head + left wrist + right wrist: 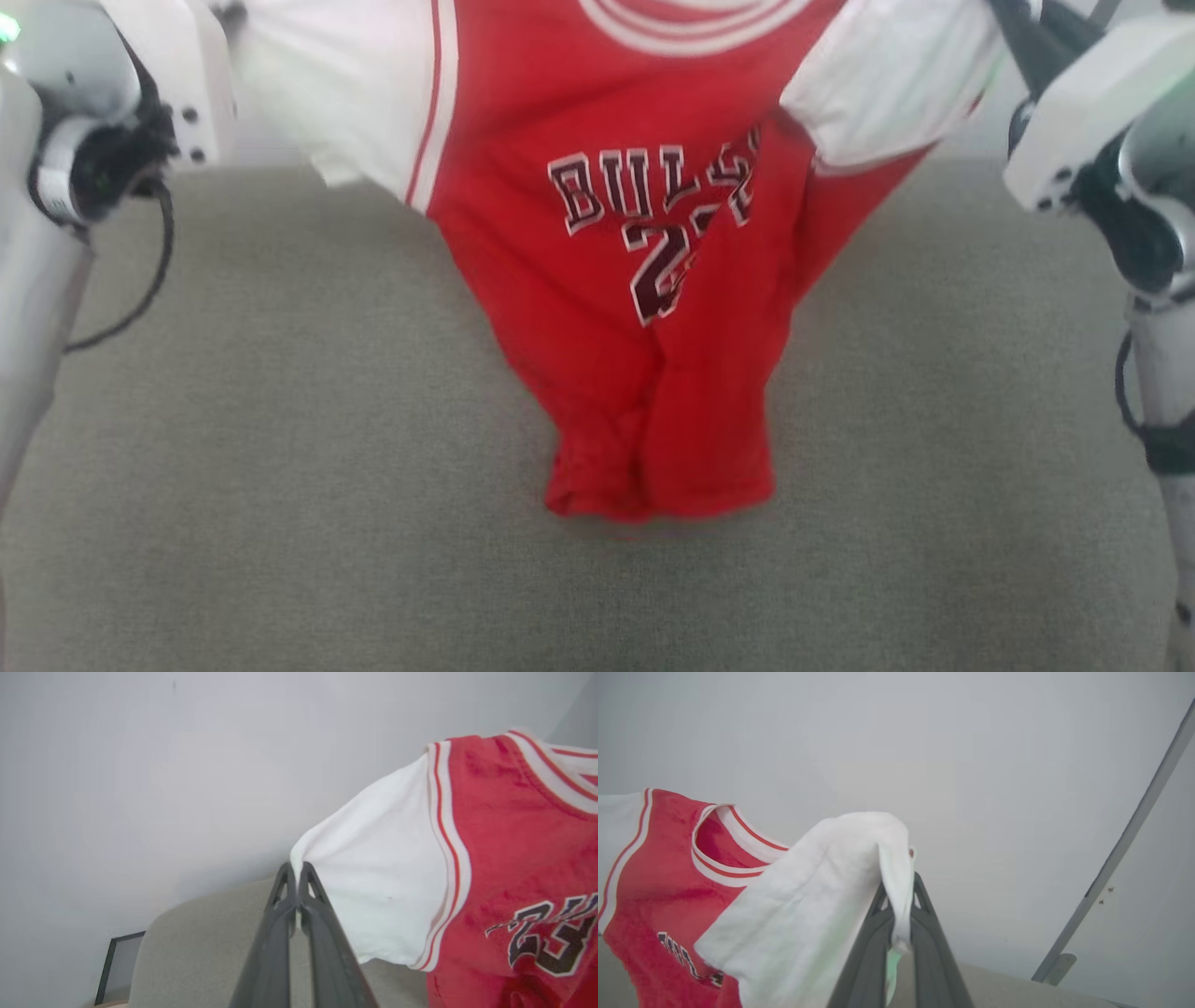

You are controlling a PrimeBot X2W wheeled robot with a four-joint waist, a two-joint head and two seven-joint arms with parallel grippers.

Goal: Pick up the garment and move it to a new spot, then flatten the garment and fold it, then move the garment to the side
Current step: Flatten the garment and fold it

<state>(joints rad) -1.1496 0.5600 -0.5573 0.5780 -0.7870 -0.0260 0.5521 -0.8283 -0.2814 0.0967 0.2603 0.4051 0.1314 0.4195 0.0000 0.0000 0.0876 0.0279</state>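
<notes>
Above grey surface (pixel 280 467), garment (pixel 653 280) hanging, left gripper (pixel 297 868), right gripper (pixel 900 889) clamped on sleeve edges.

One garment (pixel 653 280) hangs between two end effectors, left end effector (pixel 296 869) and right end effector (pixel 899 886), above one grey upholstered surface (pixel 280 467).

A wide grey-green counter covered in rough cloth (pixel 280 485) has a round corner. Behind it stands a plain pale grey wall (pixel 140 765). In the left wrist view, a flat dark-framed panel (pixel 117 968) sits at 7 o'clock. In the right wrist view, a thin grey slanted bar (pixel 1125 844) runs from 4 o'clock up to 2 o'clock.
</notes>
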